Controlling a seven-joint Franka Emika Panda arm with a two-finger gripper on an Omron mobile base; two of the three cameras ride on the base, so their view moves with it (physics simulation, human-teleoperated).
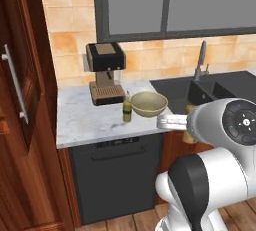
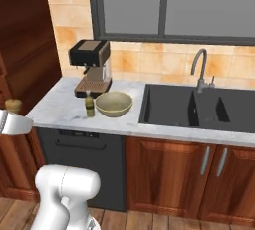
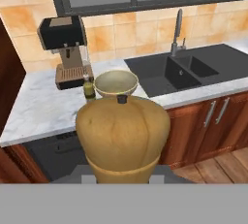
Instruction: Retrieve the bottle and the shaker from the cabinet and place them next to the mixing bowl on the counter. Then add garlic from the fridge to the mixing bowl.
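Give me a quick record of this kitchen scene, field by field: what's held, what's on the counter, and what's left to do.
held: wooden shaker, gripper shut on it
bottle: upright on counter, just left of mixing bowl
mixing bowl: looks empty, right of coffee machine
sink: right of bowl
remaining: set shaker by bowl, then garlic

Hidden and cut off

Your shaker (image 3: 123,138) blocks the bench (image 3: 43,109) front and bottle (image 3: 89,90) base; the cabinet (image 1: 20,125) runs off frame.
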